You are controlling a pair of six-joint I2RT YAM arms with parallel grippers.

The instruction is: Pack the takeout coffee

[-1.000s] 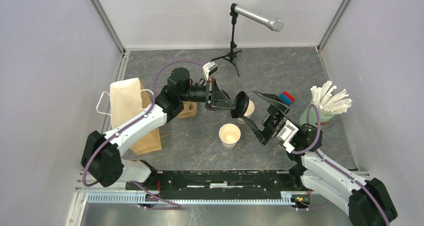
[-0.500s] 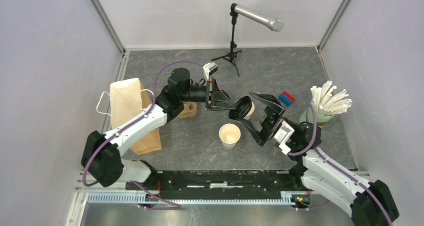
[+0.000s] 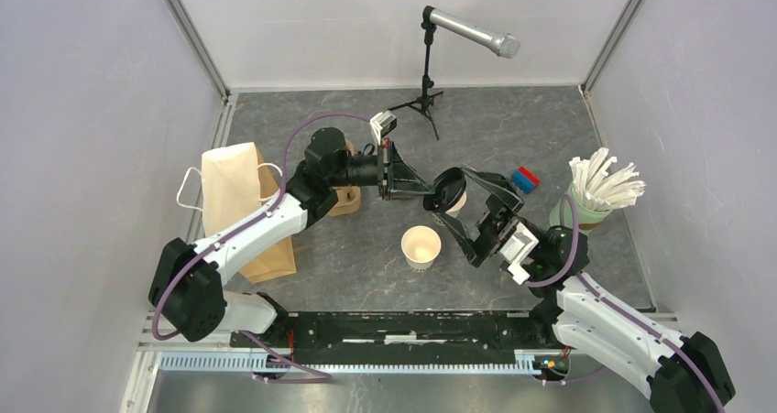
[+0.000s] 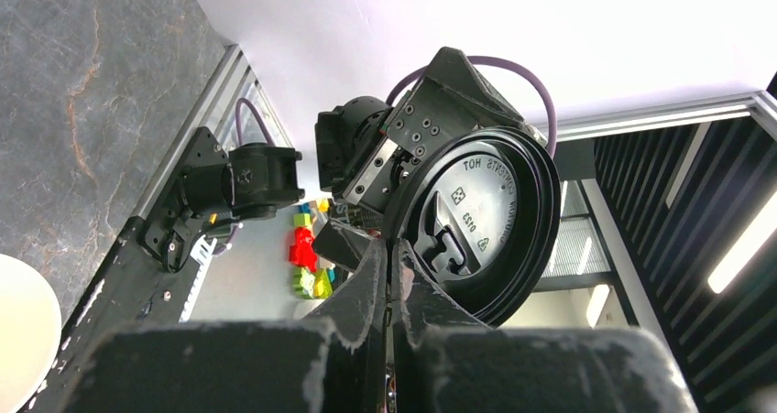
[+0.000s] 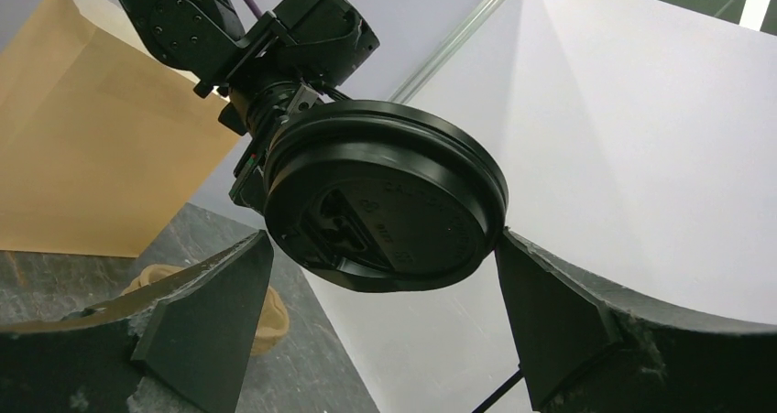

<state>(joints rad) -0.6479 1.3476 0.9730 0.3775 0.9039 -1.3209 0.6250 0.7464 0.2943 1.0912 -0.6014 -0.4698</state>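
Note:
My left gripper (image 3: 431, 191) is shut on the rim of a round black lid (image 3: 449, 190) and holds it on edge in the air above the table. In the left wrist view the lid (image 4: 476, 216) stands just beyond my closed fingertips (image 4: 371, 280). My right gripper (image 3: 469, 204) is open, with one finger on each side of the lid (image 5: 385, 207), and I cannot tell whether they touch it. An open white paper cup (image 3: 421, 246) stands lidless on the table below. A second white cup (image 3: 461, 202) is mostly hidden behind the lid.
A brown paper bag (image 3: 234, 202) lies at the left, with the brown cardboard carrier (image 3: 346, 200) beside it under my left arm. A pale green cup of white straws (image 3: 586, 202) stands at the right. Red and blue bricks (image 3: 524, 177) and a microphone stand (image 3: 426, 83) are further back.
My right gripper has barely moved, and its open fingers still flank the lid. My left gripper has shifted the lid slightly right and up.

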